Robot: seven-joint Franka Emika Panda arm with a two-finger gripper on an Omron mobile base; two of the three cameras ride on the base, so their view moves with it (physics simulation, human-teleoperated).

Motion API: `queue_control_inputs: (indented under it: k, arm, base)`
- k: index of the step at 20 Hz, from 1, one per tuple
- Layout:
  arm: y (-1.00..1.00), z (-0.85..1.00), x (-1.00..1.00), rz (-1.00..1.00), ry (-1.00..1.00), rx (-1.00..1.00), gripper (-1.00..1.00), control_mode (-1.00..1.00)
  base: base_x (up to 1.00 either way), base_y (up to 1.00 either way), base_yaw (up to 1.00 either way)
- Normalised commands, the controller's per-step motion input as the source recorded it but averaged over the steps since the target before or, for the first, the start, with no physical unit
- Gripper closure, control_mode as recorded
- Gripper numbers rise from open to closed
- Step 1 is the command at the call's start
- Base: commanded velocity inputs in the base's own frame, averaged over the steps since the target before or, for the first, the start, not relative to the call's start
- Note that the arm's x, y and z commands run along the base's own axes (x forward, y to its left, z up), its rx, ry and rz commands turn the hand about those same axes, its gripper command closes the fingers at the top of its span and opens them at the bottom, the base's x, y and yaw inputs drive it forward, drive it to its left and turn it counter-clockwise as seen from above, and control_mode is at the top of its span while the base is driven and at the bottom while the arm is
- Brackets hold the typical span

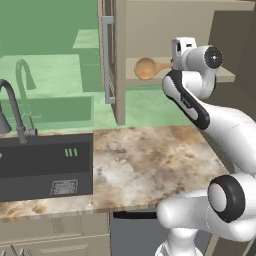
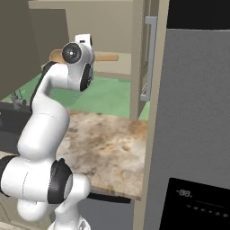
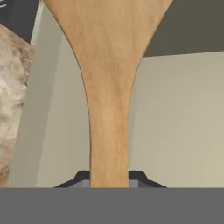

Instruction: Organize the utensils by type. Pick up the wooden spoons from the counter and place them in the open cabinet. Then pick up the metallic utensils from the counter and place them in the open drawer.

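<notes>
Closed on the handle of the large wooden spoon [image 3: 109, 109], the gripper [image 3: 109, 181] is seen at the bottom of the hand view, where its two dark fingertips [image 3: 83, 177] stand on both sides of the handle. The handle widens upward in that view into the orange-tan bowl, which is cut by the top edge. Under the spoon a pale flat surface is seen, and a piece of the marbled counter [image 3: 13, 87] is shown along the left edge of that view.

In the left base view the wooden spoon [image 1: 146, 68] is held about level inside the open cabinet [image 1: 150, 30], just above its shelf [image 1: 225, 76], with the bowl pointing to the cabinet's open door [image 1: 114, 60]. Whether the spoon touches the shelf cannot be told. The white arm [image 1: 200, 100] is raised from the lower right up to the cabinet.

In the right base view the handle of the spoon [image 2: 105, 57] is seen beside the wrist, over the shelf.

The counter [image 1: 150, 160] lies below the cabinet, with a dark sink [image 1: 45, 165] and a faucet [image 1: 12, 110] at its left end. A grey appliance front [image 2: 197, 112] stands at the right end of the counter.
</notes>
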Motion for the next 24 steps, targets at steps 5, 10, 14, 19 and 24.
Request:
queue_control_inputs:
  k: [5, 10, 14, 19, 24]
  arm:
    - [0.00, 0.36, 0.54, 0.00, 0.00, 0.00, 1.00, -1.00]
    - [0.00, 0.18, 0.32, 0.00, 0.00, 0.00, 1.00, -1.00]
    - [0.00, -0.04, 0.09, 0.02, -0.03, -0.04, 1.00, -1.00]
    - [0.00, -0.27, 0.20, 0.00, 0.00, -0.07, 1.00, -1.00]
    - [0.00, -0.22, 0.34, 0.00, 0.00, -0.03, 1.00, -1.00]
  base:
    - [0.00, 0.00, 0.00]
    - [0.00, 0.00, 0.00]
    - [0.00, 0.00, 0.00]
    - [0.00, 0.00, 0.00]
    - [0.00, 0.00, 0.00]
